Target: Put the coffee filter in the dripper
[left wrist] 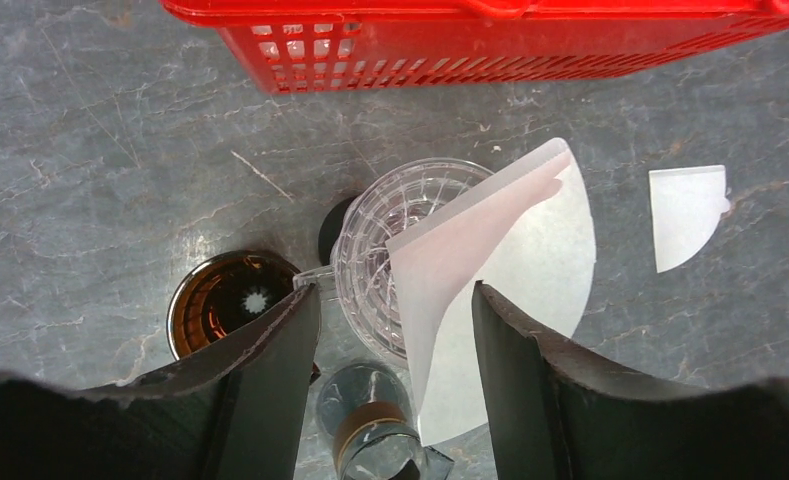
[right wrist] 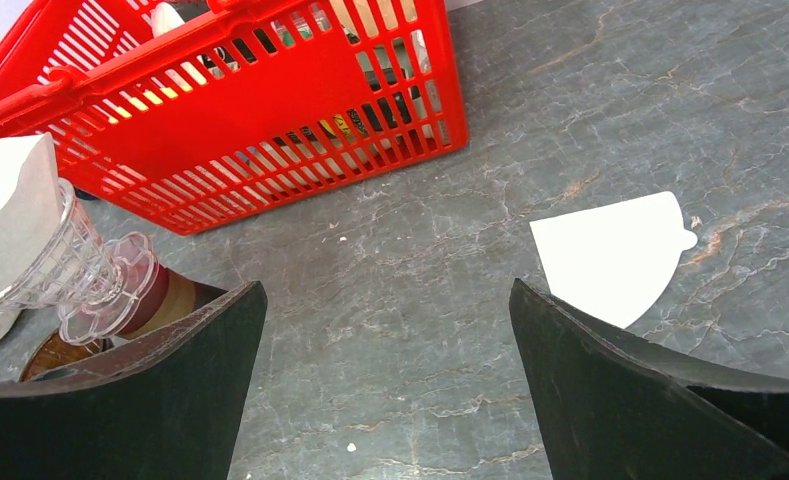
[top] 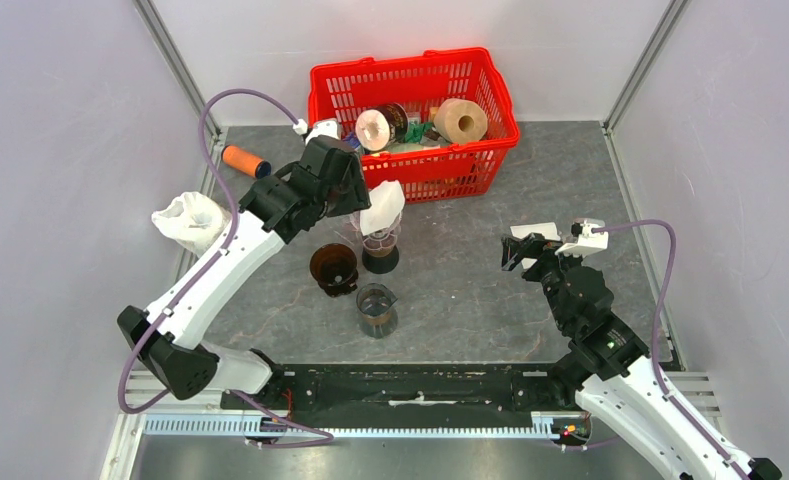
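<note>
White paper coffee filter, folded to a cone, sits in the dripper at centre of the left wrist view. Its point is down inside and its wide end leans over the right rim. Dripper is clear ribbed glass on a dark base.

I can't read any writing; labels on the basket contents are too small.

Left gripper hangs right above the dripper, jaws partly apart and clamping nothing. The filter's lower edge runs under the right finger, and I can't tell if it touches. Right gripper has its jaws spread wide and empty, well above the table at right of the top view.

A spare filter lies flat on the grey marbled tabletop, upper right in the right wrist view. A brown translucent cup is just left of the dripper. A small glass beaker is below them in the top view. The red plastic lattice basket at top centre holds rolls. An orange cylinder and a crumpled white bag are at upper left.
</note>
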### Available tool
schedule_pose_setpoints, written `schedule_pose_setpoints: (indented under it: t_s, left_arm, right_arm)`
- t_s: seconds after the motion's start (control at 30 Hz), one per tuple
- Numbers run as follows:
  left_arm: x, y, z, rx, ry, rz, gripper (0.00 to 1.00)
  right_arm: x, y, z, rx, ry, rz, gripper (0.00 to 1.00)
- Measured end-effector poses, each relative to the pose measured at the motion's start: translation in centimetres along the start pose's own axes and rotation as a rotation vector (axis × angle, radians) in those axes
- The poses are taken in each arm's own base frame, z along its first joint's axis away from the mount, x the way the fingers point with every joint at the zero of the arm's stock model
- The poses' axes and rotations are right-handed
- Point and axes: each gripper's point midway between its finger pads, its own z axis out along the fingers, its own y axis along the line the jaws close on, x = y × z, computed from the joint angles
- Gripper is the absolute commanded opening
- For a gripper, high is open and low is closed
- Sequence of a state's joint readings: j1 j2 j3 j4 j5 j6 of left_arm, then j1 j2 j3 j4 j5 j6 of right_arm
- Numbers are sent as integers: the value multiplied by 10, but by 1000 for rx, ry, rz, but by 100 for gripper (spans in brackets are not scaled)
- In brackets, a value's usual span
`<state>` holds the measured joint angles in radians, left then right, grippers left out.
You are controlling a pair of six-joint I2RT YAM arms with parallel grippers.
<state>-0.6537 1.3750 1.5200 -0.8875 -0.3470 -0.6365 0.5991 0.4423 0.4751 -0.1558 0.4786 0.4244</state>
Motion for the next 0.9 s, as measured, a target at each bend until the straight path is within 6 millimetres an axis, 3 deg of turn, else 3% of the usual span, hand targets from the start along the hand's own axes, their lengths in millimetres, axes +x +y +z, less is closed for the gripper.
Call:
schedule_pose_setpoints:
  t_s: [0.27,0.53,0.7,0.9]
  left_arm:
    - [-6,-19,-7,100,-2,-1,65]
    - [-15,-66,-30,300,-28,51,64]
    - [-17,-79,-34,321,-42,85,46]
    - [-6,-65,1,172,-4,128,27]
  right_arm:
    - [1,-1,0,2,5,-2,99]
    - [2,-1,0,5,9,-5,99]
    - [5,-3,0,10,17,-10,99]
    - [6,-5,0,22,20,-15,99]
